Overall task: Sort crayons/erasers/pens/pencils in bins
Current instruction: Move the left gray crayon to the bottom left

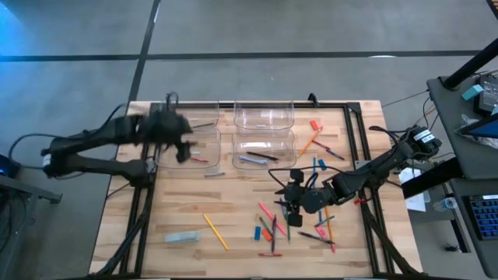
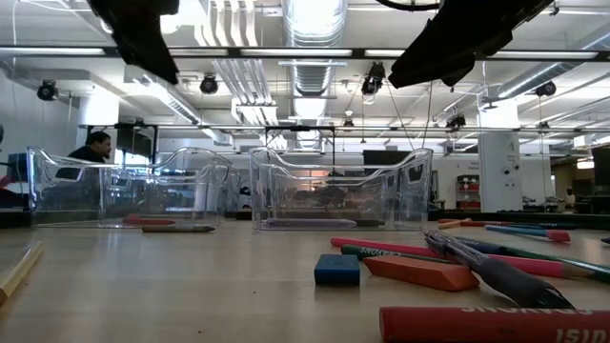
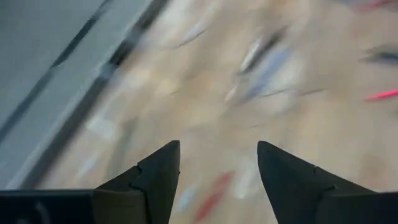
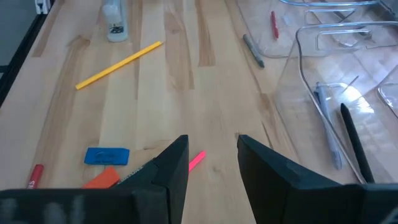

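Crayons [image 1: 266, 211], pencils [image 1: 215, 231] and pens [image 1: 273, 234] are lying scattered on the table [image 1: 171, 210] below four clear bins [image 1: 264, 115]. The left gripper [image 1: 180, 149] is hovering open over the left bins; the right gripper [image 1: 286, 204] is standing parted, empty, over the pile.

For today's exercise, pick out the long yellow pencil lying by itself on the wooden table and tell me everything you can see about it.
The yellow pencil is a long, very thin, plain yellow stick, straight and apparently whole. It lies flat on the bare wooden table, set diagonally to the table's edges, in the front left part, well away from the cluttered pile of sticks further right. A pale bluish block lies near it but apart; nothing touches it except the table. In the right wrist view it shows again, alone on the boards. Its tip cannot be made out.
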Robot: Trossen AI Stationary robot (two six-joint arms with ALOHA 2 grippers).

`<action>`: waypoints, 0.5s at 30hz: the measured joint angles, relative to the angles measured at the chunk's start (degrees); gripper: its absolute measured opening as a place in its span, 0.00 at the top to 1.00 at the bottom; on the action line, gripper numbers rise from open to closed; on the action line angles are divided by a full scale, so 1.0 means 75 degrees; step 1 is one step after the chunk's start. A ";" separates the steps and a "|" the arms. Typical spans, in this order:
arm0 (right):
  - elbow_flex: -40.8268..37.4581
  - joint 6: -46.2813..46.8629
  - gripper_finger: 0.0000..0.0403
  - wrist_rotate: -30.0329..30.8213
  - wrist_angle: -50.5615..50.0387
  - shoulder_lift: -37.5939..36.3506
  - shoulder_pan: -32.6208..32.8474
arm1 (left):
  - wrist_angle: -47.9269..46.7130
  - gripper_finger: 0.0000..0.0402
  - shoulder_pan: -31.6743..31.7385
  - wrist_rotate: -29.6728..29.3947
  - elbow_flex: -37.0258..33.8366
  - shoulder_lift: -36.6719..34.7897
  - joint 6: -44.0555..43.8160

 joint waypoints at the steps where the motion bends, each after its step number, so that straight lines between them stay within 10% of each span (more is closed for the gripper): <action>1: 0.0000 0.0000 0.68 0.0000 0.0006 0.0000 0.0000 | 0.0310 0.52 -0.0647 -0.0047 -0.0249 -0.0155 -0.0289; 8: 0.0000 0.0000 0.68 0.0000 0.0022 0.0000 0.0000 | 0.1767 0.57 -0.4398 -0.2622 -0.1786 0.0164 -0.1860; 15: 0.0000 -0.0073 0.68 0.0000 0.0024 0.0000 0.0000 | 0.2253 0.61 -0.5207 -0.2994 -0.1999 0.1987 -0.2982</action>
